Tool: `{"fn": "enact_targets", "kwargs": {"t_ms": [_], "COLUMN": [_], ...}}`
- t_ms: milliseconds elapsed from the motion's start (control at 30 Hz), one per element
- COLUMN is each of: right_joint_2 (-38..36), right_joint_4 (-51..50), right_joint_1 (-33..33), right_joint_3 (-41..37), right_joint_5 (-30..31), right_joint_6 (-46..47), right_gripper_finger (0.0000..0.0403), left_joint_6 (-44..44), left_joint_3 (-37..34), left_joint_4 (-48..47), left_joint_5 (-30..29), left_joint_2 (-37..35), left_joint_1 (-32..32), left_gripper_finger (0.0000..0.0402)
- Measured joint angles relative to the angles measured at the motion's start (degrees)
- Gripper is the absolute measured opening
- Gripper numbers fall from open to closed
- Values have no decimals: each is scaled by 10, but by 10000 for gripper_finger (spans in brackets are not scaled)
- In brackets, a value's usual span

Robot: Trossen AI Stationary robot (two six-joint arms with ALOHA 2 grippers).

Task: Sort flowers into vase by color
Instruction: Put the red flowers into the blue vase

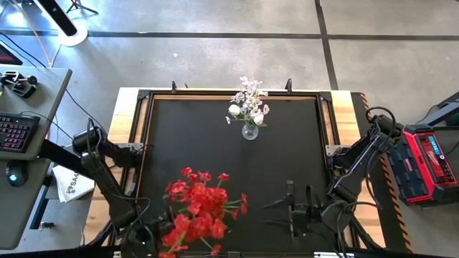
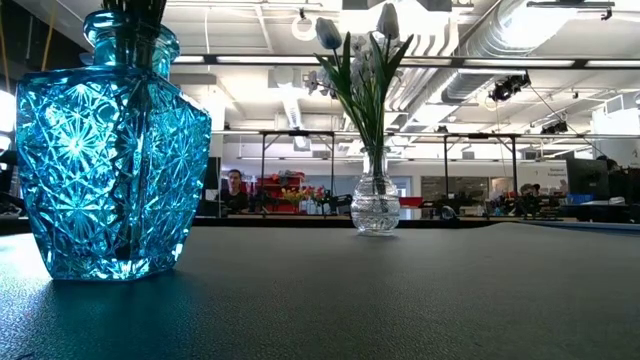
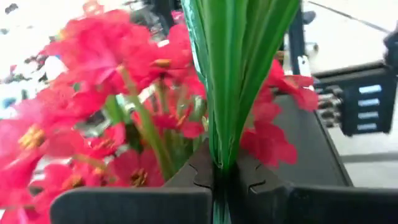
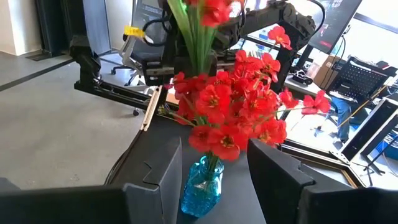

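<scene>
Nearby, the left pincer [image 3: 219, 180] clenches a red flower [image 3: 219, 68] amid the blue vase's [image 4: 202, 182] red blooms [image 4: 233, 109]; the right pincer [image 4: 214, 180] gapes empty.

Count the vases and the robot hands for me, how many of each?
Blue vase with red flowers: 1
Clear vase with pale flowers: 1
Robot hands: 2, the left hand shut on a green stem, the right hand open.
Total: 4

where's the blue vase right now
In the high view the blue vase is hidden under the red flowers at the table's near edge, left of centre, between the left gripper and right gripper.
</scene>
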Motion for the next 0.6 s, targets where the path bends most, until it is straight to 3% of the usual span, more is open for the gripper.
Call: {"fn": "enact_targets", "kwargs": {"t_ms": [133,367,600], "right_joint_2": [0,0,0], "right_joint_4": [-2,-12,-12], "right_joint_1": [0,0,0], "right_joint_3": [0,0,0], "right_joint_5": [0,-4,-4], "right_joint_6": [2,14,15], "right_gripper_finger": [155,155,155], "left_joint_6": [23,21,158], "left_joint_3": [-23,-72,-73], "left_joint_4": [15,87,192], "left_joint_5": [-3,-70,-57], "left_joint_2": [1,1,1], "left_joint_1": [10,21,2], "left_gripper_finger": [1,1,1]}}
